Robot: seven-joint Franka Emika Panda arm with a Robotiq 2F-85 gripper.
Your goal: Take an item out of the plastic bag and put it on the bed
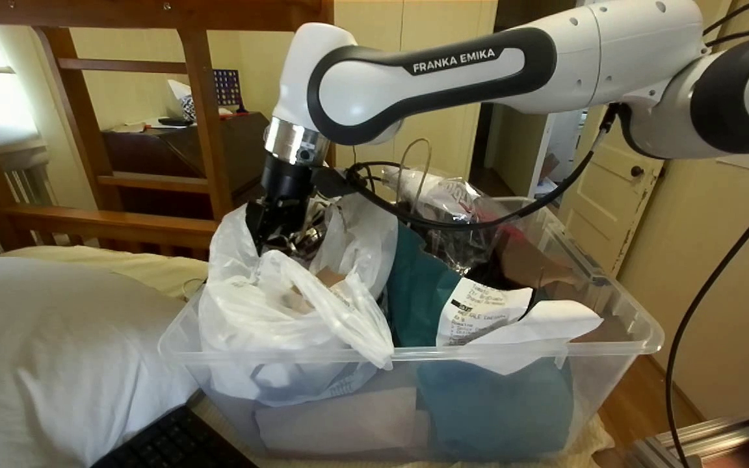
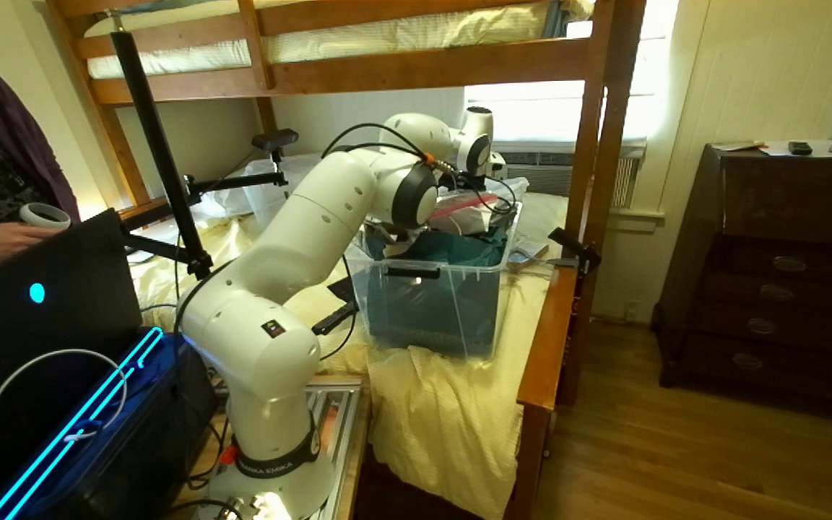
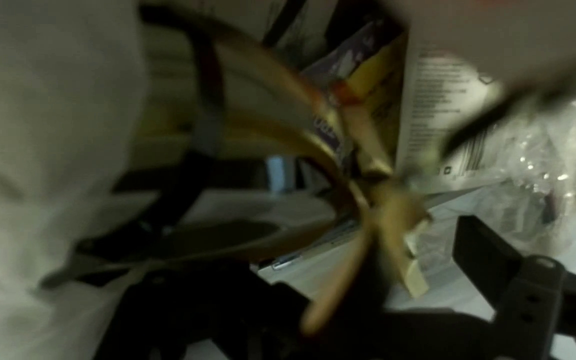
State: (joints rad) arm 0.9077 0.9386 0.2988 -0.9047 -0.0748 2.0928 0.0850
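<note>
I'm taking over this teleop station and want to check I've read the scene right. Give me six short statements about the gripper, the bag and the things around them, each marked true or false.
1. The gripper is inside the mouth of the plastic bag. True.
2. The gripper's fingers are pressed together. False: in the wrist view they stand apart.
3. The plastic bag sits in the clear bin. True.
4. The printed white paper is inside the plastic bag. False: it shows outside the bag, near the bin's rim.
5. The black keyboard is inside the clear bin. False: it lies outside, beside it.
6. The white bedding lies next to the clear bin. True.
</note>
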